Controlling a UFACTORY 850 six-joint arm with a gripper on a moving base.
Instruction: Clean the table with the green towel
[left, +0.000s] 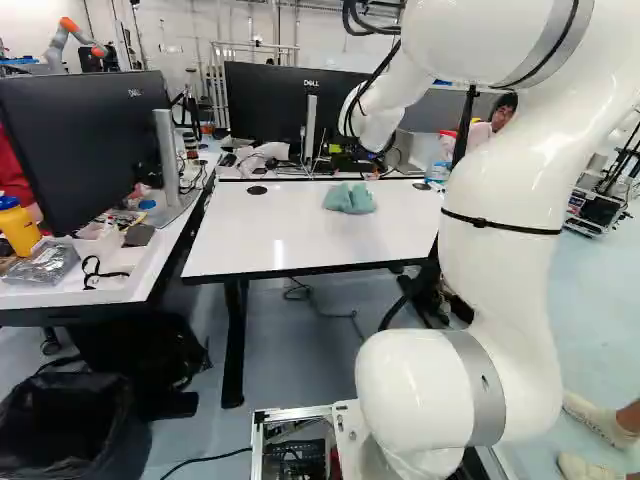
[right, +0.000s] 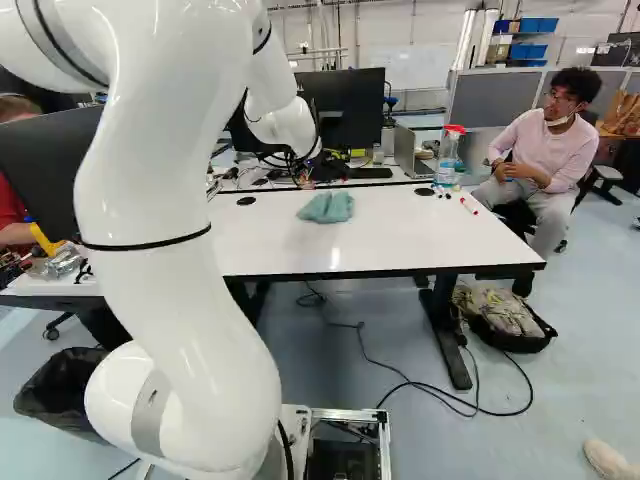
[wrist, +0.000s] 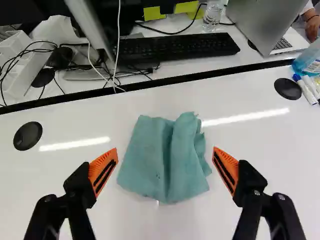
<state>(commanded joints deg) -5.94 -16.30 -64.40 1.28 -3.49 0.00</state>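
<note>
In the left base view a folded green cloth towel (left: 349, 199) lies upper middle on the white rectangular surface (left: 290, 240), likewise in the right; in the wrist view the black two-fingered hand (wrist: 165, 152), spread wide and empty, frames it, probably light and limp, best pinched across its central fold.

The glossy white jointed robot arm (left: 505, 185) rises from a rounded white lowest joint with a grey band (left: 415, 390), a thin black strap (left: 500, 225) round its upright link. It bends over high up, and the white rounded wrist (right: 285, 125) reaches forward and down, carrying the black two-fingered pincer (right: 297, 167). In the wrist view the pincer (wrist: 164, 152) stands wide open, its ribbed orange pads (wrist: 102, 166) well apart, slanting inward toward the tips, touching nothing between them.
</note>
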